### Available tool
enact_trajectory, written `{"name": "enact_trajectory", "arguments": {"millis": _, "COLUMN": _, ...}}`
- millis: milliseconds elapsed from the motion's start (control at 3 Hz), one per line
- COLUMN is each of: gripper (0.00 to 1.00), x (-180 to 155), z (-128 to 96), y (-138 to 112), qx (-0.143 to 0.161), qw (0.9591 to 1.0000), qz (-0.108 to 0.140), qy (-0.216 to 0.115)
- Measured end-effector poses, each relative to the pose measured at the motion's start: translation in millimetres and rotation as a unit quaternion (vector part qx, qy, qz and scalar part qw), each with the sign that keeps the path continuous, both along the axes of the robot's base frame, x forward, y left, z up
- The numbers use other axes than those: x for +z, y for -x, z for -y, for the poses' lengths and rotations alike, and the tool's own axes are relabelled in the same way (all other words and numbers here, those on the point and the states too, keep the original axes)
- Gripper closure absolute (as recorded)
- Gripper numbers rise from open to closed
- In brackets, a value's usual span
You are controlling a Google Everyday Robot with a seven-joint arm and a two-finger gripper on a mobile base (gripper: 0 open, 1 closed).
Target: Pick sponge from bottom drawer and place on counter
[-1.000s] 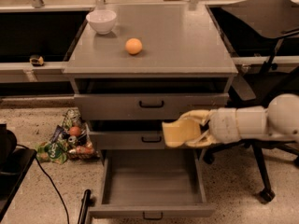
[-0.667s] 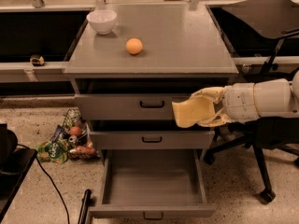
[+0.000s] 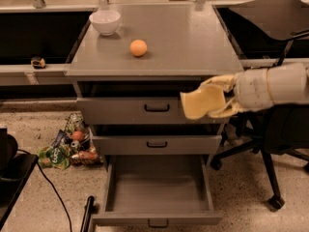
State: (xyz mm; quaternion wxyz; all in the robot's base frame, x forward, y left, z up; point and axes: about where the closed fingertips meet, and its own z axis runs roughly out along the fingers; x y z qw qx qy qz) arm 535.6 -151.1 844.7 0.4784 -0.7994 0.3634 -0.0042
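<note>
My gripper (image 3: 215, 100) comes in from the right on a pale arm and is shut on the pale-yellow sponge (image 3: 202, 103). It holds the sponge in the air in front of the top drawer's right end, just below the counter's front edge. The counter (image 3: 188, 42) is the grey square top of the cabinet. The bottom drawer (image 3: 157, 187) is pulled fully out below, and its tray shows nothing inside.
A white bowl (image 3: 105, 21) and an orange ball (image 3: 138, 48) sit on the counter's left half. The two upper drawers (image 3: 157, 124) stand slightly open. An office chair base (image 3: 265, 168) stands at right. Snack packets (image 3: 67, 146) lie on the floor at left.
My gripper has lifted the sponge up and to the right, from the middle drawer's level to just under the counter's front edge.
</note>
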Motion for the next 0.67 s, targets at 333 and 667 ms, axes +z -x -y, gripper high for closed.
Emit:
{"name": "enact_trajectory", "arguments": {"millis": 333, "gripper": 1.00, "x": 45.2, "z": -1.5, "y": -30.9, "qx": 0.017, "qw": 0.9988, "qz": 0.002, "qy": 0.047}}
{"name": "enact_trajectory", "arguments": {"millis": 667, "gripper": 1.00, "x": 88.4, "z": -2.1, "y": -72.6, "qx": 0.010, "qw": 0.9942, "qz": 0.025, "qy": 0.104}}
